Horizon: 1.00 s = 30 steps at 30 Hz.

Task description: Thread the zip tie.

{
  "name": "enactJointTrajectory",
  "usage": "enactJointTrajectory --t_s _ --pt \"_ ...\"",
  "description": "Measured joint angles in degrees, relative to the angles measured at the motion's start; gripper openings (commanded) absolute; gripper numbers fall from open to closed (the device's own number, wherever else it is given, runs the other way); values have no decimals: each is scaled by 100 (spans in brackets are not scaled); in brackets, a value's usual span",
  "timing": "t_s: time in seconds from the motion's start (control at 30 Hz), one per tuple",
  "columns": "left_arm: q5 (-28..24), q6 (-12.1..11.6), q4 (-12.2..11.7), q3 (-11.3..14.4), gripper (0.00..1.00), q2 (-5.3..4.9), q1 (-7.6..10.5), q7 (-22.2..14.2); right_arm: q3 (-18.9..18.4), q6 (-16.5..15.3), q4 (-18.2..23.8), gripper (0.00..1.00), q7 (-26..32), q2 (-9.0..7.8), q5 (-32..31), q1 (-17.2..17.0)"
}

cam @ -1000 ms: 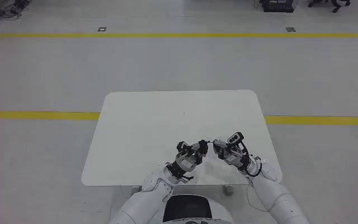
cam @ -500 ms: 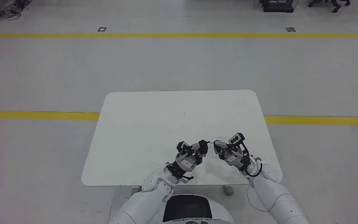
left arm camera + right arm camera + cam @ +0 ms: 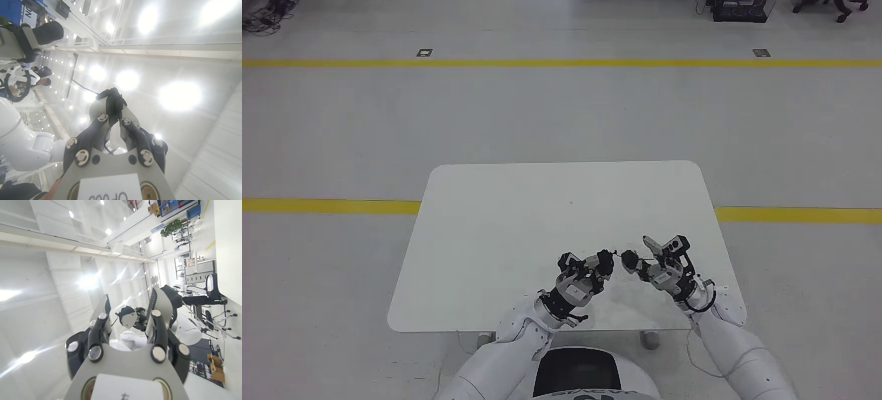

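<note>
With the left pincer [image 3: 114, 100] pressed together on the black zip tie [image 3: 88, 89], held above the surface [image 3: 502, 240] at lower centre of the top view, the spread, empty right pincer [image 3: 130, 294] should likely pinch the free tail squarely before feeding it.

The left gripper [image 3: 113, 98] carries a white label [image 3: 108, 186] with upside-down characters, cut off at the edge; a similar tag [image 3: 128, 386] on the right gripper [image 3: 130, 297] shows one partial mark.

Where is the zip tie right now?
The zip tie is pinched in the left gripper, above the table's near edge in the top view, just beside the open right gripper.
</note>
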<state>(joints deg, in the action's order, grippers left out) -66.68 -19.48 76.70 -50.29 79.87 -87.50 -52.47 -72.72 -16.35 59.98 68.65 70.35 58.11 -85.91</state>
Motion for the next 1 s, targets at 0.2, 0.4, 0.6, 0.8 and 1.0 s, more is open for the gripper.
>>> enactJointTrajectory --t_s 0.2,0.4,0.6,0.8,1.0 --pt "-85 47 65 6 0 6 -19 96 -60 -82 146 100 -99 -10 -40 -40" --pt "-360 136 364 -80 0 -12 -144 251 -536 -317 863 100 -294 -109 -306 -465" --pt "-363 126 817 -220 0 -75 -383 213 -1066 -312 1611 100 -505 -136 -493 -964" --pt "-243 134 1272 -353 0 -148 -638 138 -1287 -312 2024 100 -584 -99 -587 -1259" --pt "-243 137 1264 -351 0 -147 -635 138 -1283 -313 2013 100 -583 -100 -585 -1252"
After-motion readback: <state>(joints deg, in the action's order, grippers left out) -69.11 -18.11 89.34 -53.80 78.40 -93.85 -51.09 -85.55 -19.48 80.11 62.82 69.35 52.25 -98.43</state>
